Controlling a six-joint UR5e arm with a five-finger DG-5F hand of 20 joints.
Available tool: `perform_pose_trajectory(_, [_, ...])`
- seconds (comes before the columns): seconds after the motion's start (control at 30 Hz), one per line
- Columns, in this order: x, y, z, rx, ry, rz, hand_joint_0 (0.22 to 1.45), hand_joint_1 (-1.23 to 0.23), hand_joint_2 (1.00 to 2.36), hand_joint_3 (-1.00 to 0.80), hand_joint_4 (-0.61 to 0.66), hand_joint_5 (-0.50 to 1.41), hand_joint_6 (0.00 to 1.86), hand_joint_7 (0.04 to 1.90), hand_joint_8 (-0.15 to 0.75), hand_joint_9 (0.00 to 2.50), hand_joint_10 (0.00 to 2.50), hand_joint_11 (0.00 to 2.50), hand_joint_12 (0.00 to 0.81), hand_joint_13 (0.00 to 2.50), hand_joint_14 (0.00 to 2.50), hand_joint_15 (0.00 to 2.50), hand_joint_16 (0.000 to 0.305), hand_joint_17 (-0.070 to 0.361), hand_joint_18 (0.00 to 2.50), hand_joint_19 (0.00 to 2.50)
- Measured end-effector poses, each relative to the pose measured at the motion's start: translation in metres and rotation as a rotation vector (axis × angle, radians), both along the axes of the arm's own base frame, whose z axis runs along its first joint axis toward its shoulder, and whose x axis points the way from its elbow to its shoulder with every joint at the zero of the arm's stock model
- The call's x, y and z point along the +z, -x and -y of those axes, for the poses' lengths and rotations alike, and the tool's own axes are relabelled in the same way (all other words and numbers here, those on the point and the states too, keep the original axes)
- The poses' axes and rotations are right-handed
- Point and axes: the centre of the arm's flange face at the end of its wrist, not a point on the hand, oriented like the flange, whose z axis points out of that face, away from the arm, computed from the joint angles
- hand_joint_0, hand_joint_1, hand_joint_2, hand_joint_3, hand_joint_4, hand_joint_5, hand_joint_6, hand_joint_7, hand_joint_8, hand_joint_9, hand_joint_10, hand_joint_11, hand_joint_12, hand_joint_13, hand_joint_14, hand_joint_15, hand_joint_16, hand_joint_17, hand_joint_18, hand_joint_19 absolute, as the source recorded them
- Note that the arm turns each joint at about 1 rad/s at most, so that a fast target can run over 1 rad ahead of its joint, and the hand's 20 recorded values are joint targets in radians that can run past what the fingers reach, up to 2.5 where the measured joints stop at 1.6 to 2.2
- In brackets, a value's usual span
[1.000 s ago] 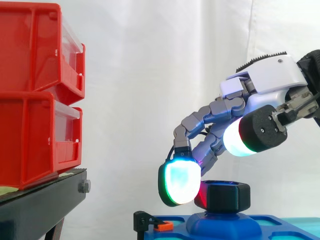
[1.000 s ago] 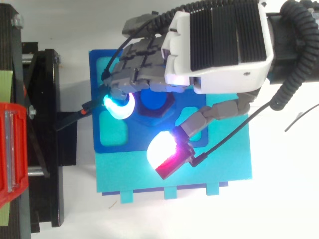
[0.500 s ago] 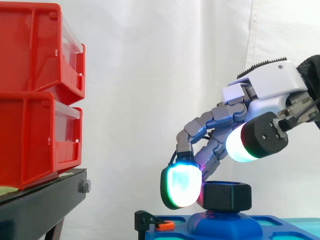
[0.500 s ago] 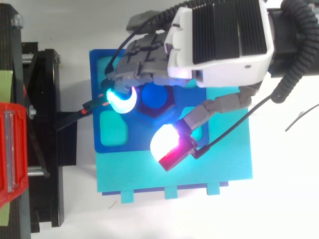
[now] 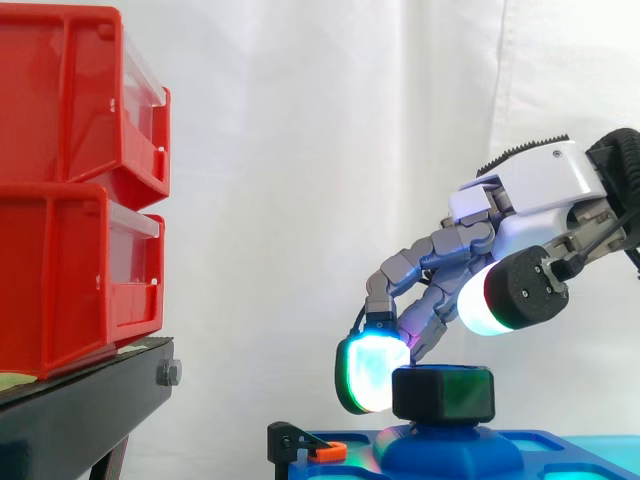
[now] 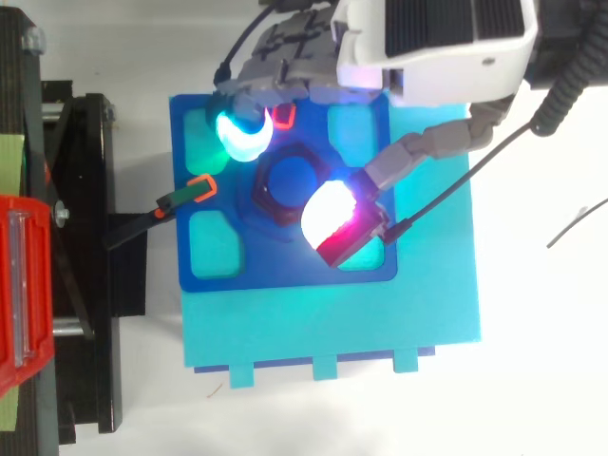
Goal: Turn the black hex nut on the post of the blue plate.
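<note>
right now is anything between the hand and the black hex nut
Nothing visible does. The hand is right at the black hex nut on the post of the blue plate, with no other thing between them. The orange-tipped clip lies off to the nut's side.

Plain white curtain (image 5: 330,150) hangs behind the black stand (image 5: 80,410), evenly lit, a few soft folds. Two red bins (image 5: 70,190) are stacked on the stand. White tabletop (image 6: 532,380) beside it.
</note>
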Motion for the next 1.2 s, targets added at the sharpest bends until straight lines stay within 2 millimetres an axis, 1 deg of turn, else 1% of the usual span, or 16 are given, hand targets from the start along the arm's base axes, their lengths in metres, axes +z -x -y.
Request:
perform_pose_trajectory(0.33, [0.001,0.004,0.021,0.006,-0.005,0.016,0.48,-0.37,1.0,-0.5,0.28,-0.14,0.5,0.95,0.259,0.56,0.0,0.09,0.368,0.46,0.01,0.18,0.052,0.117,0.3,0.33])
perform_pose_trajectory(0.47, [0.002,0.004,0.023,0.009,-0.004,0.025,0.48,-0.37,1.0,-0.5,0.28,-0.14,0.5,0.94,0.26,0.56,0.0,0.1,0.367,0.46,0.01,0.19,0.052,0.117,0.3,0.32])
perform_pose_trajectory(0.57, [0.004,0.0,0.02,0.014,0.002,0.049,0.48,-0.37,1.0,-0.5,0.28,-0.14,0.5,0.94,0.259,0.55,0.0,0.09,0.368,0.46,0.01,0.19,0.052,0.118,0.3,0.33])
perform_pose_trajectory(0.8, [0.012,-0.012,0.007,0.023,0.014,0.122,0.48,-0.37,1.0,-0.5,0.28,-0.14,0.5,0.94,0.259,0.55,0.0,0.09,0.367,0.46,0.01,0.19,0.052,0.118,0.3,0.33])
perform_pose_trajectory(0.93, [0.014,-0.019,-0.01,0.015,0.02,0.148,0.48,-0.37,1.0,-0.5,0.28,-0.14,0.5,0.94,0.259,0.56,0.0,0.1,0.368,0.46,0.01,0.18,0.053,0.119,0.31,0.33])
perform_pose_trajectory(1.13, [0.008,-0.023,-0.036,-0.001,0.026,0.135,0.48,-0.37,1.0,-0.5,0.28,-0.14,0.5,0.94,0.259,0.55,0.0,0.09,0.366,0.47,0.01,0.19,0.053,0.119,0.31,0.33])
perform_pose_trajectory(1.2, [0.005,-0.023,-0.04,-0.001,0.026,0.126,0.48,-0.37,1.0,-0.5,0.28,-0.14,0.5,0.94,0.258,0.55,0.01,0.09,0.367,0.47,0.01,0.19,0.053,0.118,0.31,0.33])
